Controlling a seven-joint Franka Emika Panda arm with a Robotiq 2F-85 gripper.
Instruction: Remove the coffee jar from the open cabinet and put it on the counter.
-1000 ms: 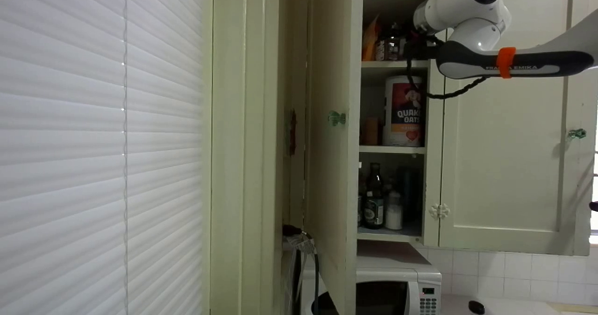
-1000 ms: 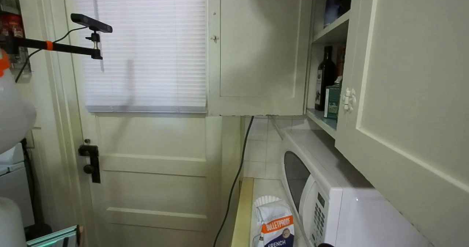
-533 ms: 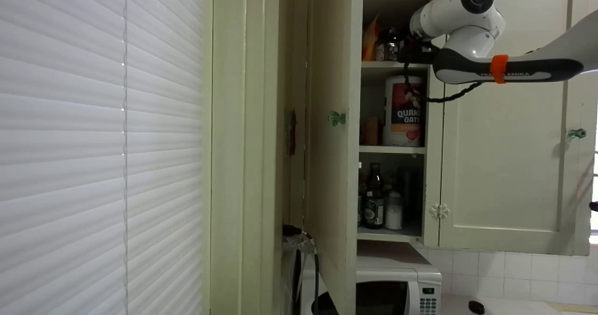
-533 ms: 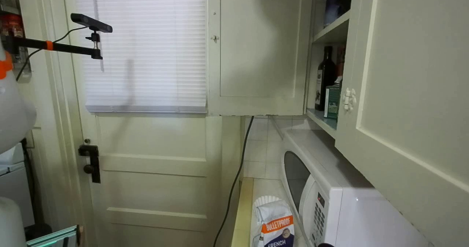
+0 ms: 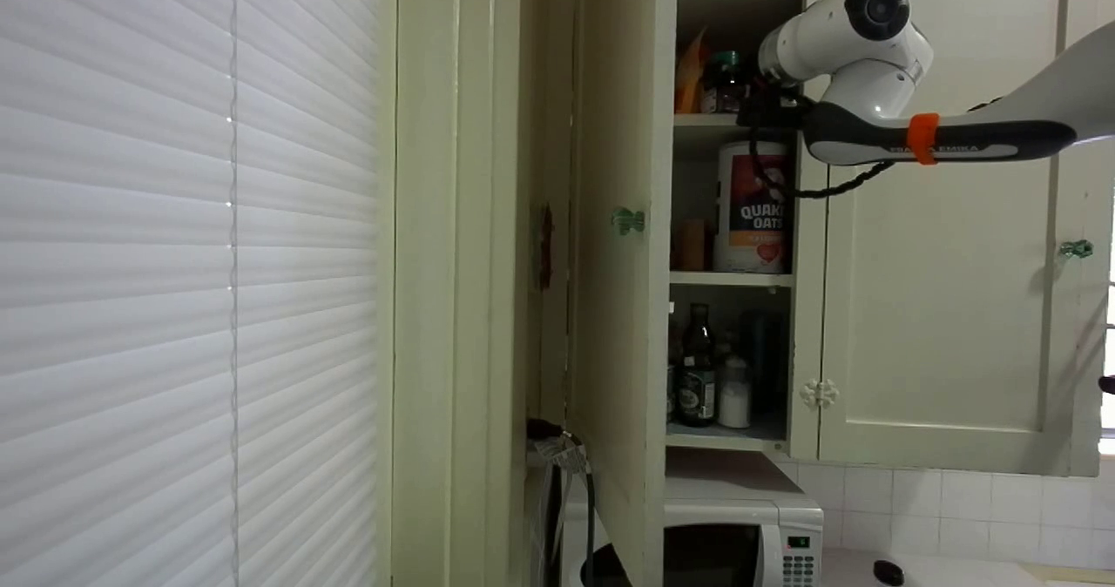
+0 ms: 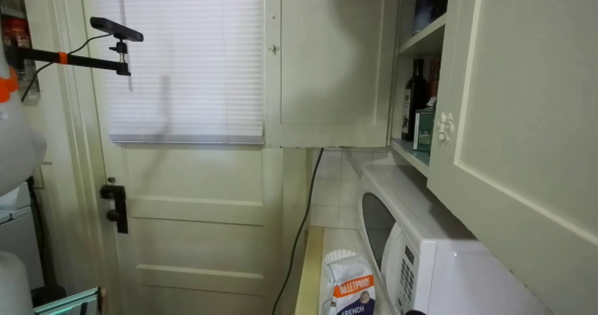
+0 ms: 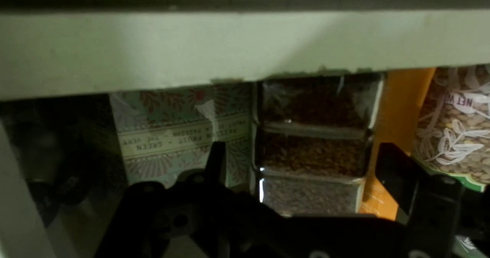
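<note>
Coffee jar (image 7: 312, 152) stands in the open cabinet (image 5: 730, 280) beside an orange package (image 7: 405, 101). The gripper (image 7: 302, 154) has its jaws spread apart.

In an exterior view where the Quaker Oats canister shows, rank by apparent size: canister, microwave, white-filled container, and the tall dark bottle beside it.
1. Microwave, though cut off at the bottom
2. Quaker Oats canister
3. Tall dark bottle
4. White-filled container

In the wrist view the gripper (image 7: 302, 151) hides one end of the coffee jar (image 7: 316, 145), the cabinet shelf (image 7: 183, 55) the other; dark shapes (image 7: 69, 166) at left are too dim to name. Both exterior views crop the surface (image 5: 949, 573)
</note>
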